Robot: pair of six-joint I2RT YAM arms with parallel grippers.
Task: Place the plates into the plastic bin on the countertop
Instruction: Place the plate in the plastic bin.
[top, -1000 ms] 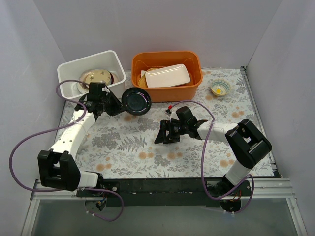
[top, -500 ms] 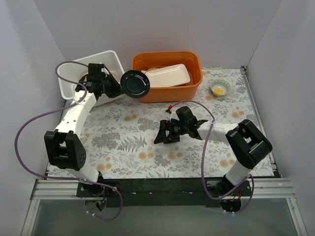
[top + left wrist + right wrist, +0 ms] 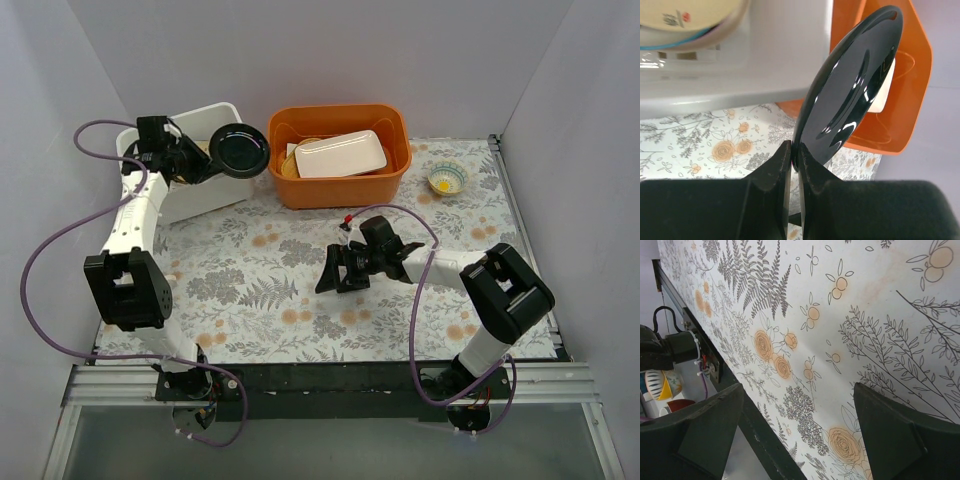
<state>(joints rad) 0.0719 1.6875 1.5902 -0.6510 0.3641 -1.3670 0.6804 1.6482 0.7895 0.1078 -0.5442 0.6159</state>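
Countertop (image 3: 290,300): your fern-and-flower surface fills the floor of the overhead view, with plain pale walls on three sides.
Dark plate (image 3: 239,152): glossy black and round; you see it lifted off the countertop at 11 o'clock of the scene. From overhead it overlaps the 3 o'clock rim of the plastic bin. In the left wrist view (image 3: 850,85) it stands steeply tilted, nearly edge-on.
Left gripper (image 3: 207,160): your fingers (image 3: 775,172) are clamped on the dark plate's near rim, one on each face. The plate sticks out from the gripper toward 3 o'clock.
Plastic bin (image 3: 228,110): white tub at 10 to 11 o'clock of the countertop, its wall (image 3: 765,60) close behind the held plate in the wrist view.
Plates in the bin: you can see a cream plate with red marks (image 3: 685,15) lying inside, with a blue edge showing under it. How many lie below, you cannot tell.
Orange tub (image 3: 340,188): at 12 o'clock, just beside the bin on its 3 o'clock side.
White rectangular dish (image 3: 340,155): lies inside the orange tub, over something yellowish.
Small bowl (image 3: 447,179): yellow-centred, alone at 1 o'clock, well apart from both arms.
Right gripper (image 3: 330,272): near the middle of the countertop, pointing toward 9 o'clock. Your wrist view shows its fingers (image 3: 705,432) spread wide with nothing between them, only the printed surface below.
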